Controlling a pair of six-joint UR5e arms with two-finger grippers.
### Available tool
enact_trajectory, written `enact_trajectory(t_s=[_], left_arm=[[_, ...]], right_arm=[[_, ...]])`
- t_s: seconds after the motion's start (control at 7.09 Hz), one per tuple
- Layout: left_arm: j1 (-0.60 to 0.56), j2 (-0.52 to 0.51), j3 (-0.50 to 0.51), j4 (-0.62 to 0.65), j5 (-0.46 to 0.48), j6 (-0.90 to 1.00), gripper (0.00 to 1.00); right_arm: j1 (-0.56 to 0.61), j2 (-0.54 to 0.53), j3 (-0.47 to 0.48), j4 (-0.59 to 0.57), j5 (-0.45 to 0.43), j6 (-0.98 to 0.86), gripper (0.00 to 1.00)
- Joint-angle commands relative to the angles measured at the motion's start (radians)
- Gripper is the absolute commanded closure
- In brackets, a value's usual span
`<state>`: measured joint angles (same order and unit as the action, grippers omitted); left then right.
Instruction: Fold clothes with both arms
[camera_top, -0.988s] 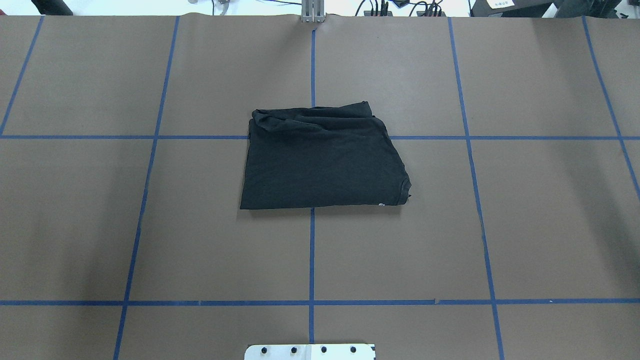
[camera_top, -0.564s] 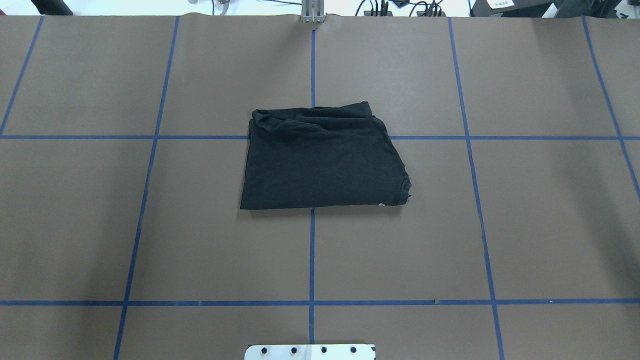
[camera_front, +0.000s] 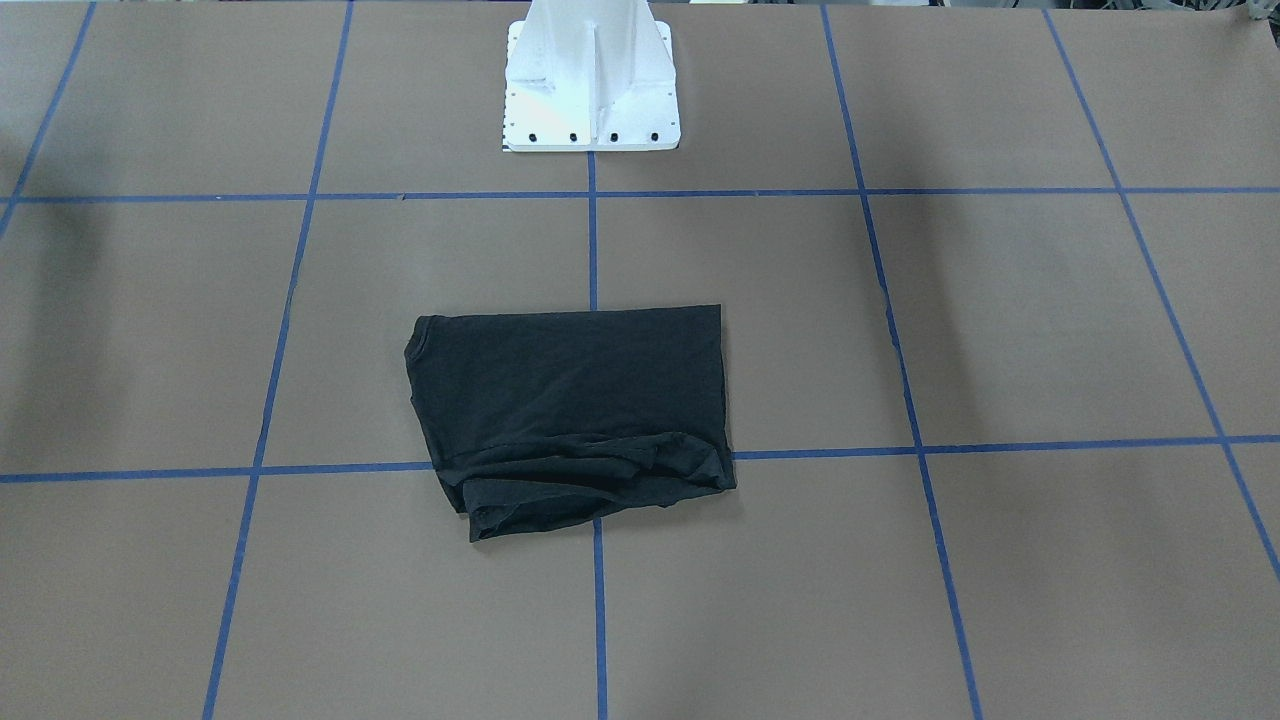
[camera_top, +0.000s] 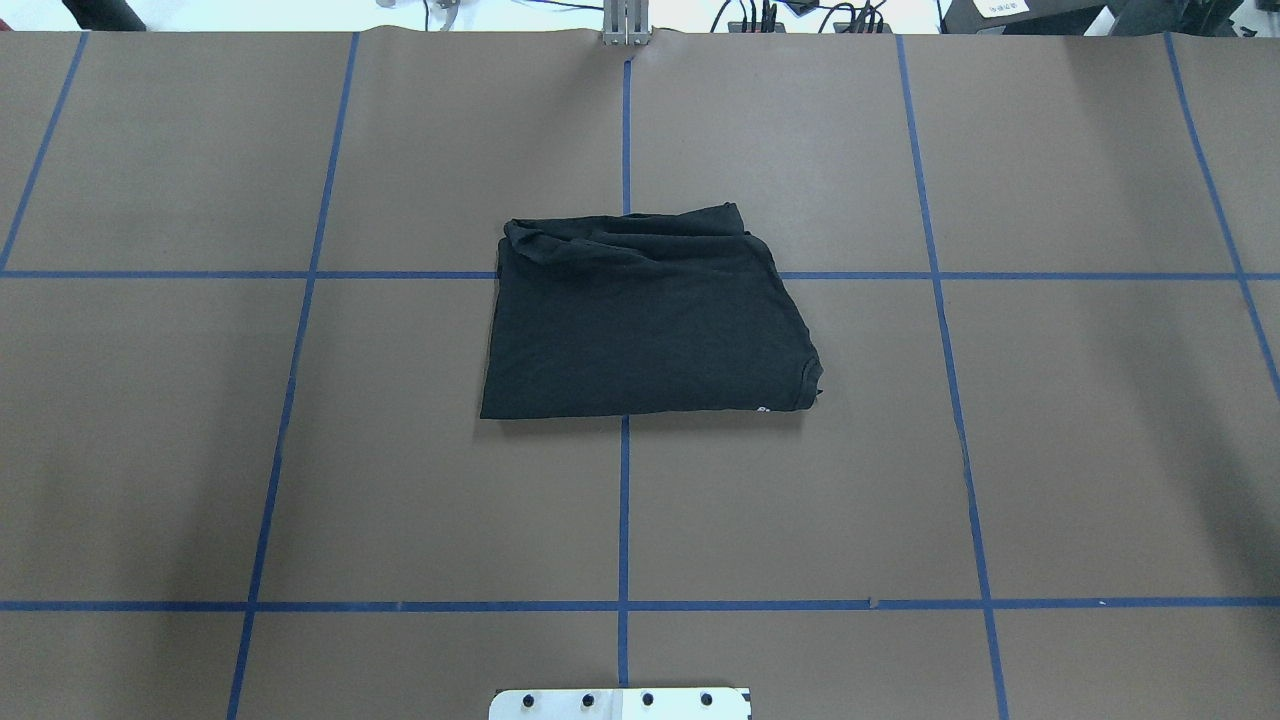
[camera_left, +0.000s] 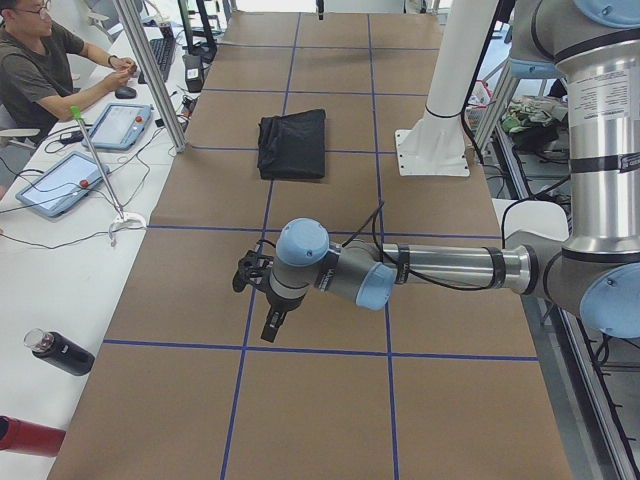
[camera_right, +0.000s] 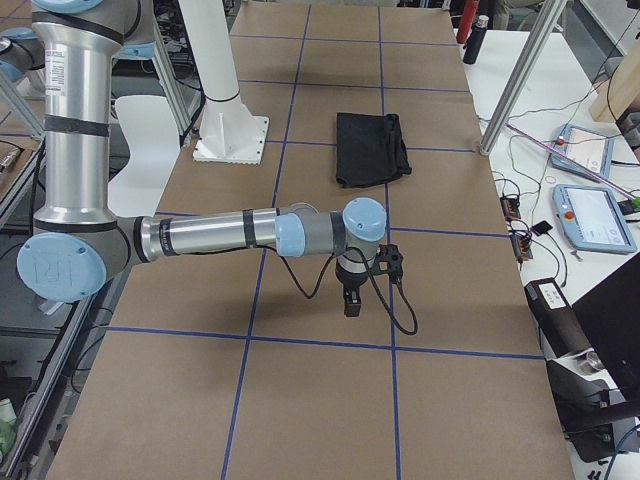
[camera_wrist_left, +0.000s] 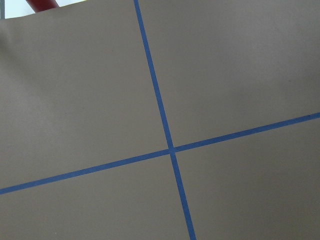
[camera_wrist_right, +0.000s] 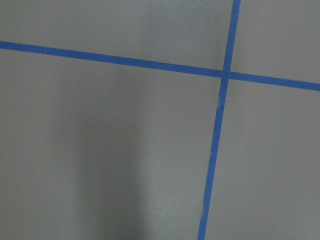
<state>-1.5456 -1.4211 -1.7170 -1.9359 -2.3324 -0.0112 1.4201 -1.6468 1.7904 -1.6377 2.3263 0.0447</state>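
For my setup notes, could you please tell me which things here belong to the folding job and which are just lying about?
Job: T-shirt, left arm, right arm.
Lying about: tablets, black bottle, red bottle.

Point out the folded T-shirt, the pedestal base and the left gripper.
T-shirt (camera_top: 640, 330): overhead exterior view, middle of the top layer.
pedestal base (camera_front: 590, 122): exterior front-facing view, flat foot plate.
left gripper (camera_left: 271, 336): exterior left view, at the tips of its fingers.

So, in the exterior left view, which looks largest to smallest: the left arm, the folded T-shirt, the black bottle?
1. left arm, enlarged by nearness.
2. folded T-shirt, farther away.
3. black bottle, nearer yet smaller.
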Motion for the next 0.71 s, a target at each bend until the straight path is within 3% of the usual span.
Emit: enact_trajectory(t_s=[0.0, 0.56], left_arm=[[0.006, 0.001, 0.002, -0.002, -0.016, 0.002, 0.00], [0.009, 0.001, -0.016, -0.003, -0.015, -0.004, 0.00]], right_arm=[[-0.001, 0.004, 0.014, -0.013, -0.004, 0.007, 0.00], [-0.003, 0.001, 0.000, -0.014, 0.019, 0.018, 0.00]])
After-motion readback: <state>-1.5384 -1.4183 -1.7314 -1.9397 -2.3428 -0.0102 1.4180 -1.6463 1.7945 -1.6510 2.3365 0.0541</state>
